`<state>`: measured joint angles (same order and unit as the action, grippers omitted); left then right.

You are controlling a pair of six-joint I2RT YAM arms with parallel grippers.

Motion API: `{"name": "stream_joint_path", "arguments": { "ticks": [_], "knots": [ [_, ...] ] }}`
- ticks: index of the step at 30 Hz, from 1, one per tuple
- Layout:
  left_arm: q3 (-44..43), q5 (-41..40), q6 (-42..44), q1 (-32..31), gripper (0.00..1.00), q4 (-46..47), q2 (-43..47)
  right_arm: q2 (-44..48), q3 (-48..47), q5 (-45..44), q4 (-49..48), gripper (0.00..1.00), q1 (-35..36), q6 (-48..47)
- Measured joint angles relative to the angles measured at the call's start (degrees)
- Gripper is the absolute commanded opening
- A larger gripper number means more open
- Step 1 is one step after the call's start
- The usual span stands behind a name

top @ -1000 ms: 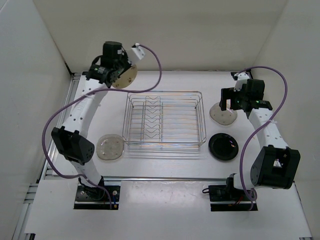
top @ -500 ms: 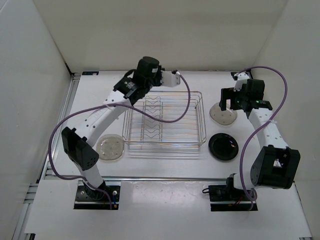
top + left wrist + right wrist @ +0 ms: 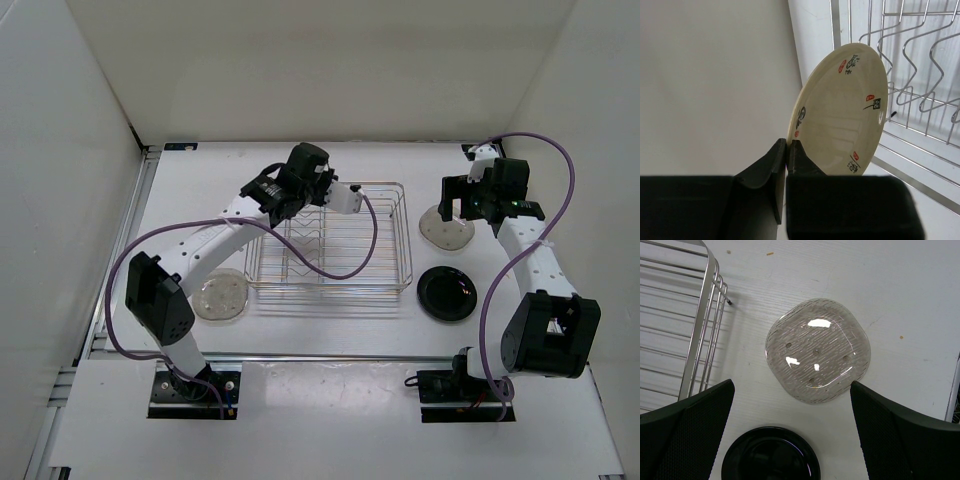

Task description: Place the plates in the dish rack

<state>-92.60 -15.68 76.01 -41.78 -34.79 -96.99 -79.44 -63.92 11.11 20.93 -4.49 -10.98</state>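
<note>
- Nearest me, the black plate [image 3: 447, 293] and the speckled beige plate [image 3: 221, 296] lie flat on the counter [image 3: 330, 325]. One sits off each near corner of the dish rack [image 3: 360, 245], and neither is loaded yet.
- I can see no plate standing in the rack.
- My right tool [image 3: 792, 390] has not stirred in the last second. It hangs with its jaws wide apart, gripping nothing, over the pale ribbed plate [image 3: 817, 350], which lies flat just right of the rack.
- The change is on my left. A second ago that arm held its load over the counter's far-left corner; now it has swung in over the rack's far-left part.
- My left tool [image 3: 786, 150] is clamped on the rim of the tan-yellow plate [image 3: 845, 115], which it holds on edge and tilted beside the zigzag prongs [image 3: 905, 47]. It is not yet seated between them, and I cannot tell whether its lower edge touches wire.
- I judge the first plate is at its drop-off, so the next step is to square it to a slot, lower it and release.
</note>
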Motion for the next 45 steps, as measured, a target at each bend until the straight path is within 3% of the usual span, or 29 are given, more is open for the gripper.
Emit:
{"name": "stream_joint_path", "arguments": {
  "ticks": [13,26,45],
  "knots": [
    [-2.12,5.18,3.54,2.25,0.1,2.95,-0.98,0.0,0.0,-0.02,0.0,1.0,0.0,0.0],
    [-3.48,8.02,4.46,6.21,0.1,3.58,-7.65,-0.13,0.0,-0.02,0.02,1.0,-0.07,0.0],
    [-2.56,9.2,4.04,6.1,0.1,4.02,-7.87,-0.22,0.0,-0.02,0.02,1.0,-0.66,0.0]
  ]
}}
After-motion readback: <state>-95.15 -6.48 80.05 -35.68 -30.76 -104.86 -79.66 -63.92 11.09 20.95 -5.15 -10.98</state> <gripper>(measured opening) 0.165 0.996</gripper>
